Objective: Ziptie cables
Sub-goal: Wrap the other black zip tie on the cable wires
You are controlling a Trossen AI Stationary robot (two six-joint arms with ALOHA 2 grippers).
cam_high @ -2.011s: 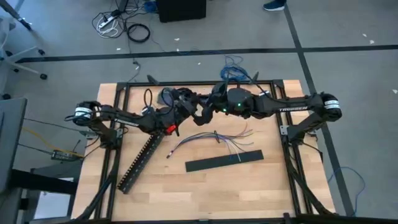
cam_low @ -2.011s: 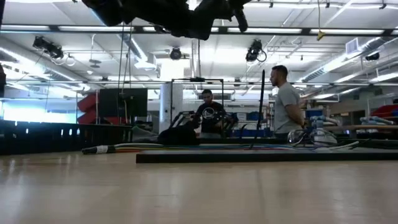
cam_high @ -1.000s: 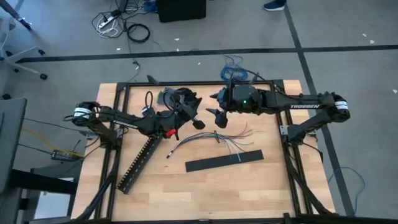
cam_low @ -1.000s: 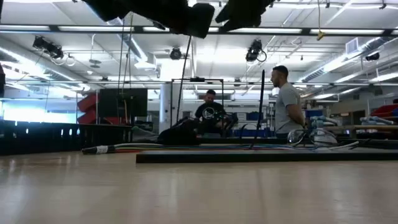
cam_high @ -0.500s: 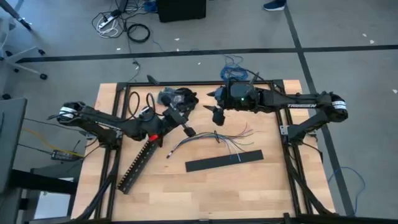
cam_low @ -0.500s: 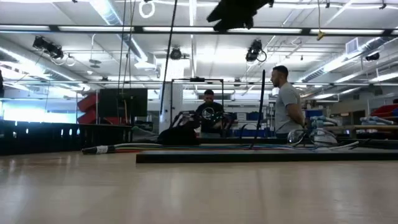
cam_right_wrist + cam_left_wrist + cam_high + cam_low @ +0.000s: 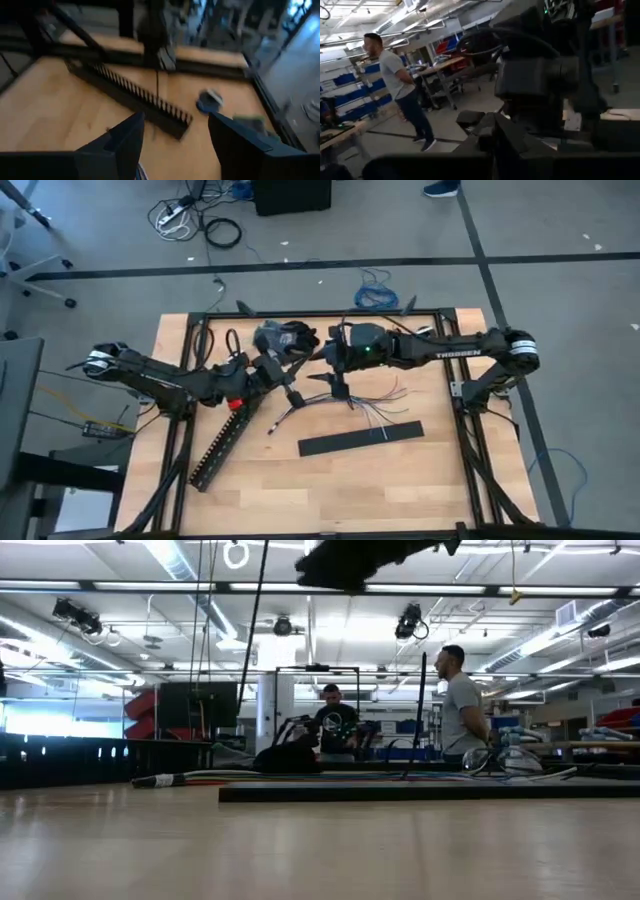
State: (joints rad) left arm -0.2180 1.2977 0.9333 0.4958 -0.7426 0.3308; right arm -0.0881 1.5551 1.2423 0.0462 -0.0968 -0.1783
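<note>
The cables (image 7: 335, 402) lie on the table's middle, wire ends fanned toward the right. My left gripper (image 7: 274, 368) is up in the air left of them, shut on a thin black ziptie (image 7: 250, 640) that hangs below it; the right wrist view shows the ziptie (image 7: 157, 85) too. My right gripper (image 7: 330, 383) hovers above the cables' left part, open; nothing lies between its fingers (image 7: 120, 140) in its own view. My left gripper holds the ziptie by its upper end, but the fingers lie above the low view's top edge, and its own wrist view does not show the contact. The strip (image 7: 243, 690) hangs slanting below the gripper, its lower end clear of the table.
A wide flat black bar (image 7: 360, 440) lies near the cables toward the table's near edge. A long slotted duct (image 7: 225, 440) runs slantwise at the near left. A dark clump (image 7: 285, 335) sits at the far edge. People (image 7: 460, 705) stand in the room beyond.
The two grippers have moved apart. My left gripper has drawn back toward the table's left edge with the ziptie, which now hangs free and has swung. My right gripper has moved left and toward the near edge, over the cables.
</note>
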